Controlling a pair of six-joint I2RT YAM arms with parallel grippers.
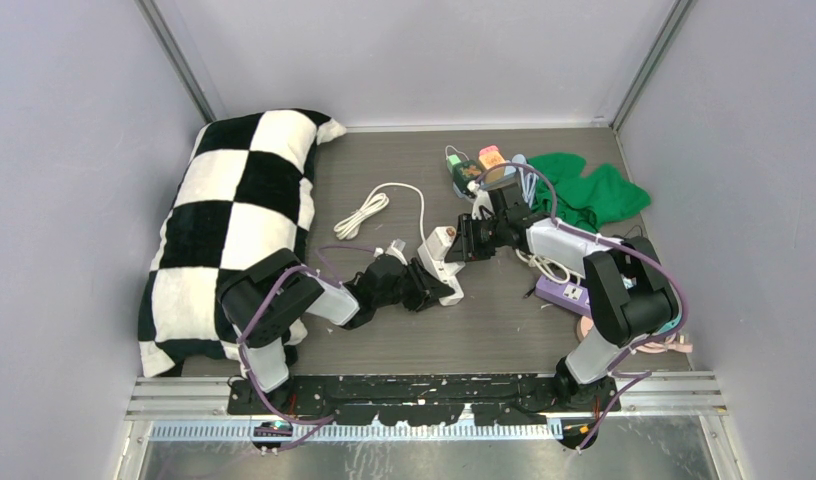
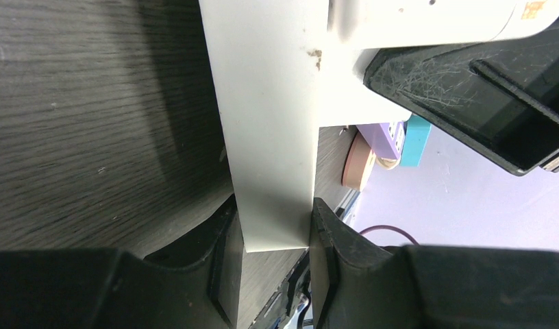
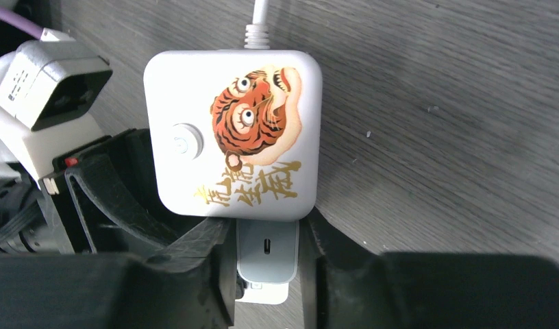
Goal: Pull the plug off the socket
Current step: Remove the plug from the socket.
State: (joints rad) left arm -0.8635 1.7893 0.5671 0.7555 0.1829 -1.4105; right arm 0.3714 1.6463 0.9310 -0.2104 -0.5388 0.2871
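Gripping the socket (image 3: 232, 130) edge-on with the left claw (image 2: 273, 236), fingers (image 2: 222, 257) pressing on both flat faces of the white block. Pinching the plug (image 3: 266, 250) with the right claw (image 3: 266, 274), clamped tight on its white body. Seeing the plug seated in the socket's near edge, butting right against it in the right wrist view, not yet pulled off. Reading a tiger print, gold lettering and a round power button (image 3: 181, 145) on the socket's top face. Noting its cord (image 3: 259, 17) leaving the opposite edge. Locating the pair mid-surface (image 1: 504, 335) in the top view, between the two arms; not telling whether resting or lifted. Spotting a checkered pillow (image 1: 234, 220) at left, green cloth (image 1: 584, 190) far right, purple power strip (image 1: 569, 293) near the right arm, coiled white cable (image 1: 364, 213) beyond the socket.
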